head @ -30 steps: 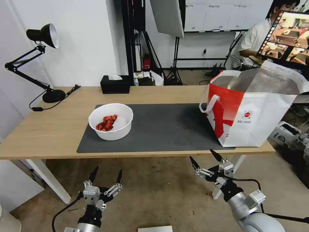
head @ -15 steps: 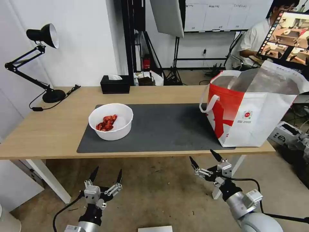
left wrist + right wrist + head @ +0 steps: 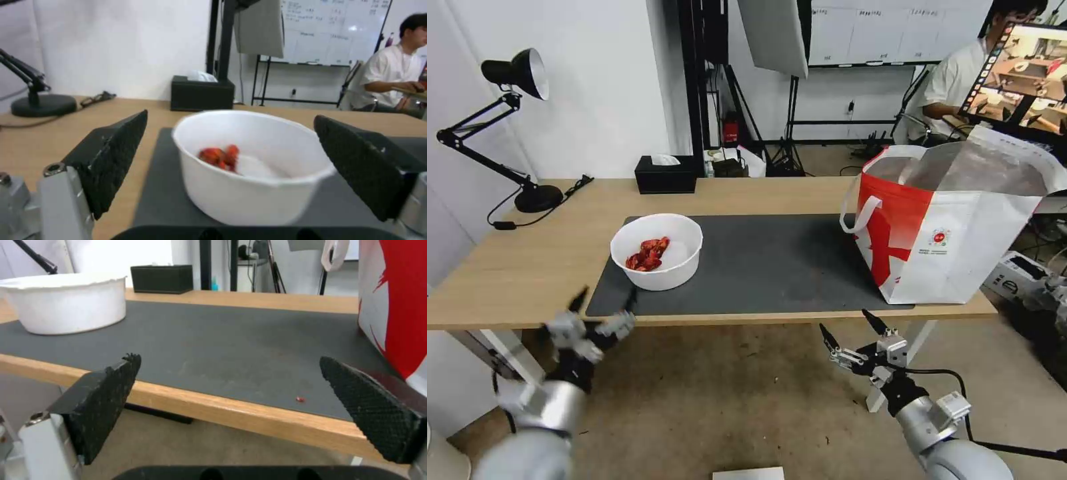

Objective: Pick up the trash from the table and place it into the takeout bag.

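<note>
Bowl (image 3: 249, 173) btwn spread L gripper (image 3: 240, 163) fingers (image 3: 111, 156)

No text can be read; the takeout bag (image 3: 954, 247) carries a small round red logo (image 3: 939, 237) with illegible print.

Head high; wrists low — share bowl (image 3: 657, 251).

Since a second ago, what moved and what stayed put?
The left claw rose up and to the robot's left, to the table's front edge, open and facing the white bowl. It has grabbed nothing. The right claw, the bowl and the takeout bag stayed put.
</note>
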Controlling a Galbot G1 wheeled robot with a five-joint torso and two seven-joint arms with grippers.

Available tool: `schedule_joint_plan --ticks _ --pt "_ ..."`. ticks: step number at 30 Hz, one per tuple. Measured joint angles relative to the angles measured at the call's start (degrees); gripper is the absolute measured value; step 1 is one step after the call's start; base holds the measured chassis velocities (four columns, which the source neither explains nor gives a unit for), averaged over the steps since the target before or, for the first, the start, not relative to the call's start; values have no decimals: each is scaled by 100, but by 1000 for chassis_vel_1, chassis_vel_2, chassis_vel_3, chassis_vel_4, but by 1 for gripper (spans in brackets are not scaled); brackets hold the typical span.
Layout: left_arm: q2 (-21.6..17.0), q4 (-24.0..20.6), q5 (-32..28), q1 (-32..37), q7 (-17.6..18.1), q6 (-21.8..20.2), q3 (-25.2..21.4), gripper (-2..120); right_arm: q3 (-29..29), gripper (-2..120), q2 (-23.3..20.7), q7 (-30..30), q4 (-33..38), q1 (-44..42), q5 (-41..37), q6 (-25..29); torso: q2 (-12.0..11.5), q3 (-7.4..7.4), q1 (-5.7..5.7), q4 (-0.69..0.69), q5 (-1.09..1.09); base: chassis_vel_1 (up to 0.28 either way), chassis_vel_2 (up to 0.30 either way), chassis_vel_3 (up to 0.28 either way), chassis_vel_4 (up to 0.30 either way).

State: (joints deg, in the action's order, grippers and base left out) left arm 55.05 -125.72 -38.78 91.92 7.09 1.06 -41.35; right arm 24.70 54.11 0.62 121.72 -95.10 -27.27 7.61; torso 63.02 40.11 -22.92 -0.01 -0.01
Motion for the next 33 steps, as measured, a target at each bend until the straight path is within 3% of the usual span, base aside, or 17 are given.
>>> schedule_joint_plan --ticks 1,3,4,6,7,10,11,14,15,18,19,21,25,33 --pt "0 0 0 0 0 0 0 100 0 100 0 0 0 0 0 0 0 0 0 0 0 0 0 0 0" --pt "-559 191 -600 -290 40 -305 -57 100 1 100 -1 -1 1 0 -1 0 0 0 0 2 -1 0 0 0 0" --pt "-559 191 -600 -290 40 -305 -57 100 1 100 -1 -1 1 0 -1 0 0 0 0 2 -1 0 0 0 0" --pt "-1048 471 -1212 -721 71 -719 79 100 2 100 0 -2 1 0 -2 0 0 0 0 1 0 0 0 0 0" --pt "-1048 471 -1212 -721 71 -719 79 100 2 100 0 -2 1 0 -2 0 0 0 0 1 0 0 0 0 0" --pt "-1512 912 -2179 -1443 75 -1334 416 100 2 100 0 -3 2 1 -3 0 0 0 0 1 -1 0 0 0 0" --pt "-1512 912 -2179 -1443 75 -1334 416 100 2 100 0 -3 2 1 -3 0 0 0 0 1 -1 0 0 0 0" --pt "-1738 1162 -2677 -2061 98 -2045 583 100 2 100 0 -3 3 1 -4 0 0 0 0 0 -1 0 0 0 0" --pt "-1738 1162 -2677 -2061 98 -2045 583 100 2 100 0 -3 3 1 -4 0 0 0 0 0 -1 0 0 0 0" --pt "-1938 1421 -3185 -2724 204 -2995 753 100 3 100 0 -5 4 1 -6 1 0 0 0 0 1 0 0 0 0" --pt "-1938 1421 -3185 -2724 204 -2995 753 100 3 100 0 -5 4 1 -6 1 0 0 0 0 1 0 0 0 0" --pt "-2047 1670 -3448 -3117 264 -3462 976 100 3 100 0 -5 5 1 -6 1 0 0 0 0 1 0 0 0 0" --pt "-2098 1995 -3779 -3547 335 -3762 1335 100 2 100 0 -6 5 0 -6 1 0 0 0 1 0 0 0 0 0" --pt "-2072 2392 -4093 -4036 422 -3933 1744 100 3 100 0 -6 6 0 -7 2 0 0 0 1 0 0 0 0 0"
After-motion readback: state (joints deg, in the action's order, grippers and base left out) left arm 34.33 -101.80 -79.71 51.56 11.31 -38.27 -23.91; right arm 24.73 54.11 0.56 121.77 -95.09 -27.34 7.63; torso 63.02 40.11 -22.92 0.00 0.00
